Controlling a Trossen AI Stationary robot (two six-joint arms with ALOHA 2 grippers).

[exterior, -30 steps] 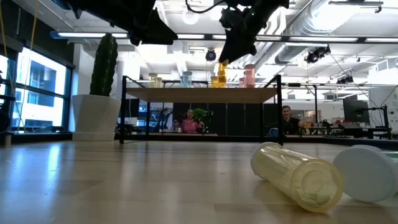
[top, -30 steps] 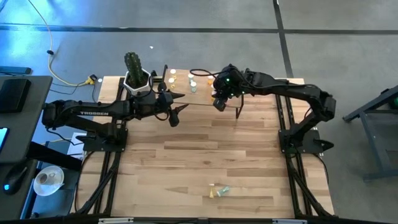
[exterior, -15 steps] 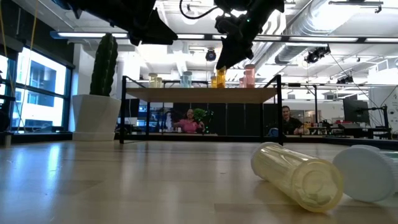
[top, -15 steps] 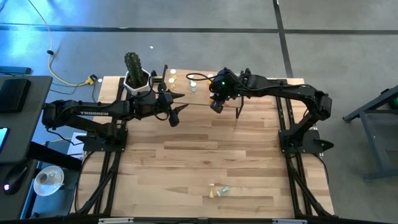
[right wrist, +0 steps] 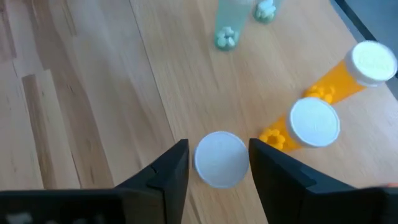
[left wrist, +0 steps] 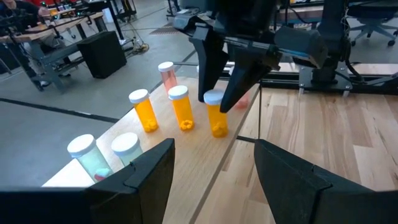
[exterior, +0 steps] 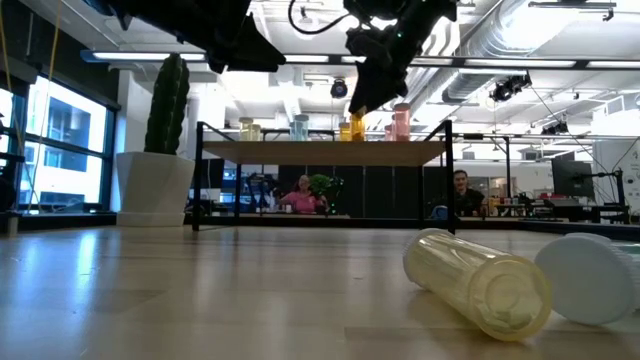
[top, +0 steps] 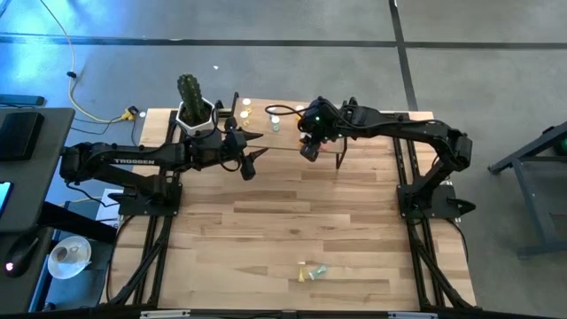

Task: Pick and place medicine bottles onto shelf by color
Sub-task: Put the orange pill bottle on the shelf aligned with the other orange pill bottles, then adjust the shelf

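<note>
My right gripper (left wrist: 219,87) hangs over the shelf (left wrist: 186,163) at the table's far edge, fingers spread either side of an orange bottle (left wrist: 215,114) standing on it, its cap (right wrist: 220,158) between the tips; I can't tell whether they touch it. On the shelf I count three orange bottles, at least two pink (left wrist: 166,76) behind them, and two pale greenish ones (left wrist: 86,155) cut off by my left fingers. The left gripper (top: 249,158) waits open beside the cactus (top: 190,96). Near me, a yellowish bottle (exterior: 478,282) lies on its side, and a white cap (exterior: 592,277) beside it runs off frame.
</note>
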